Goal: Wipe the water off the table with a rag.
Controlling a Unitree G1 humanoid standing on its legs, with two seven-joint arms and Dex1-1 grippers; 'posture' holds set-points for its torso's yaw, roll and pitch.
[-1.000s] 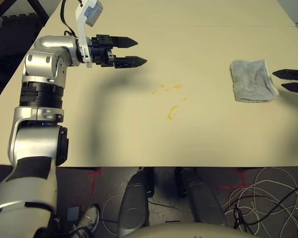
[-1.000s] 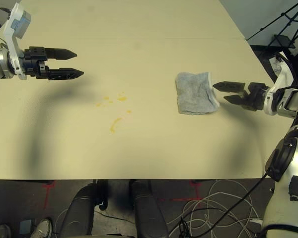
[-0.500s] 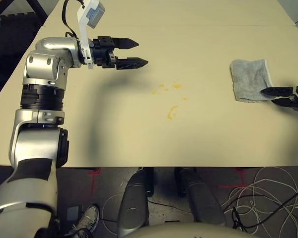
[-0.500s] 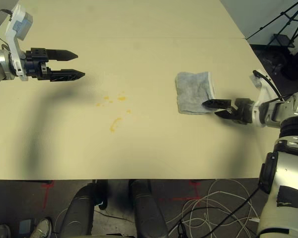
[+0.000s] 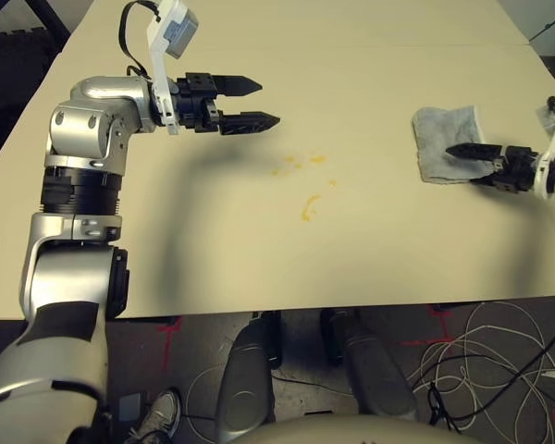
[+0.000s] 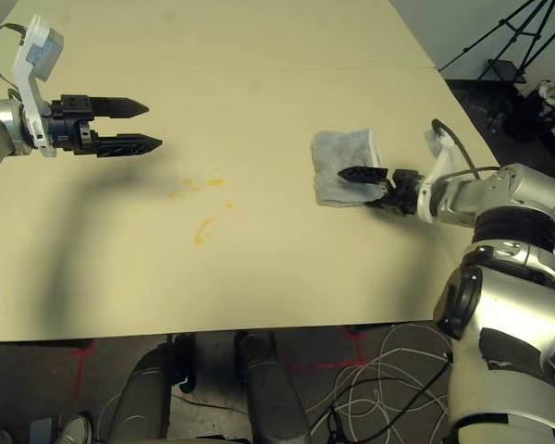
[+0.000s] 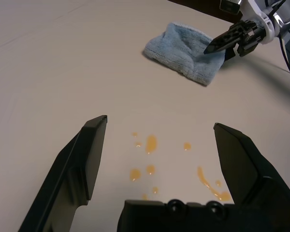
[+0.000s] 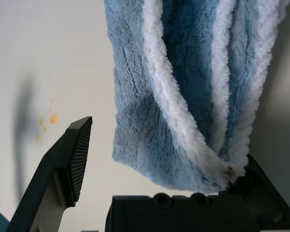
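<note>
**Rag under right fingers, spill off to the left**

Rag (image 6: pixel 345 167) lies flat on the right half of the bench (image 6: pixel 259 55), long axis running near-to-far, near right corner tucked between the spread fingers of the right gripper (image 6: pixel 361 173). Seen along that wrist, one finger (image 8: pixel 67 159) stands on bare bench beside the cloth's edge, the other sits under or against the folded hem on the opposite side; nothing pinched yet. Whether the tips touch the cloth or hang just above it cannot be told from overhead.

Water (image 5: pixel 303 176), a scatter of yellow-orange drops with one short streak nearest, sits near the middle of the bench, well apart from the rag and to its left. Left gripper (image 5: pixel 250 104) hovers above the far left of the bench, fingers spread wide and holding nothing, pointing right toward the drops, which lie just beyond and below its tips.

Judged from this: closing on the rag's corner falls to the right arm, plainly the nearer one. Once gripped, the wipe calls for a drag leftward across open bench, roughly crosswise to the rag's long axis. Risk worth noting: a corner pinch may let the cloth trail or bunch rather than lie flat over the drops.
</note>
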